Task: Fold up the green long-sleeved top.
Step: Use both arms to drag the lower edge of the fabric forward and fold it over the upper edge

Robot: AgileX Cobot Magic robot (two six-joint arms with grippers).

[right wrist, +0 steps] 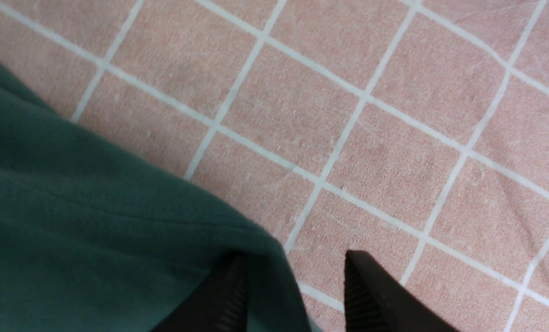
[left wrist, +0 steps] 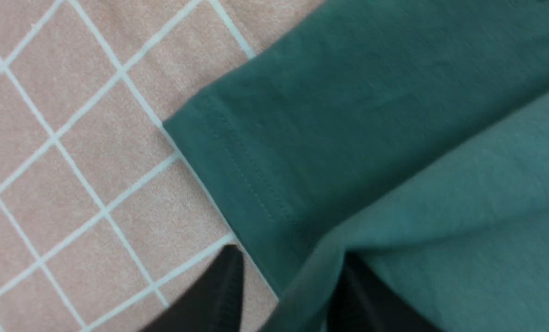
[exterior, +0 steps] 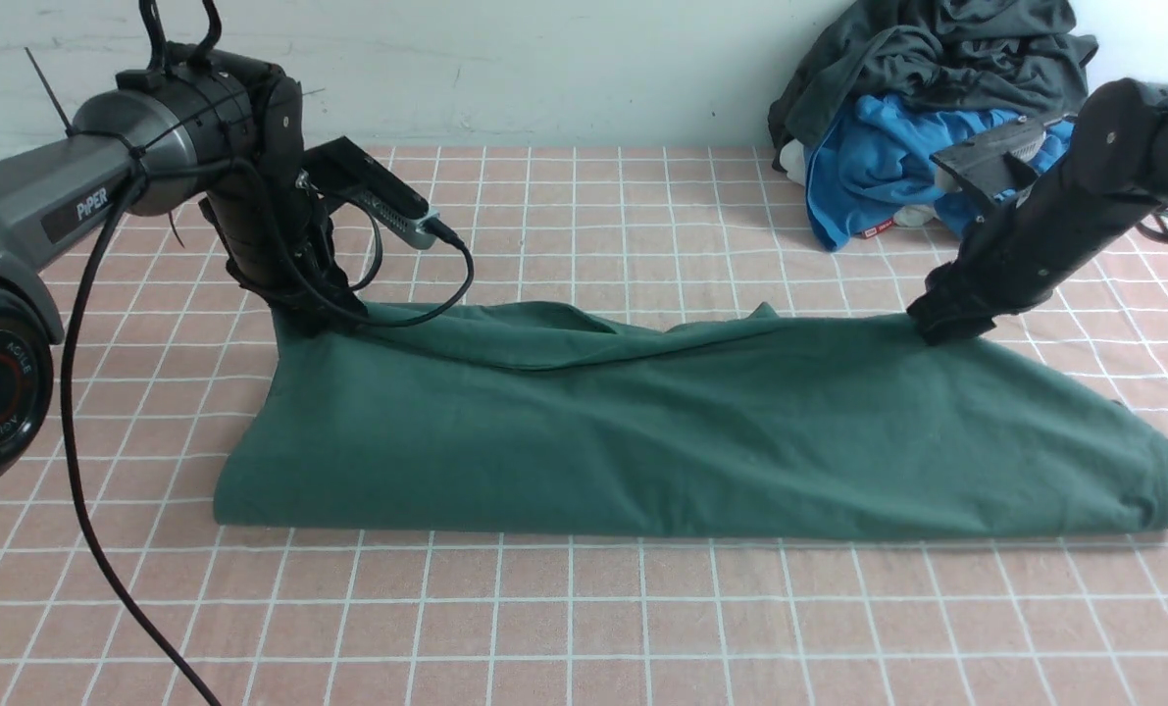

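Observation:
The green long-sleeved top (exterior: 691,431) lies folded lengthwise in a long band across the checked table, its logo and neck hidden. My left gripper (exterior: 314,319) rests on its far left corner. In the left wrist view its jaws (left wrist: 292,276) stand apart, with a fold of the top (left wrist: 348,115) running loosely between them beside the stitched hem. At the top's far right edge is my right gripper (exterior: 946,324). The right wrist view shows this gripper (right wrist: 295,276) open too; the top's edge (right wrist: 71,207) lies against one finger (right wrist: 228,299), the other finger (right wrist: 375,295) over bare table.
A heap of clothes sits at the back right against the wall, a dark grey garment (exterior: 937,49) over a bright blue one (exterior: 868,167). A black cable (exterior: 83,441) hangs from the left arm. The pink checked tabletop (exterior: 584,608) stretches in front of the top.

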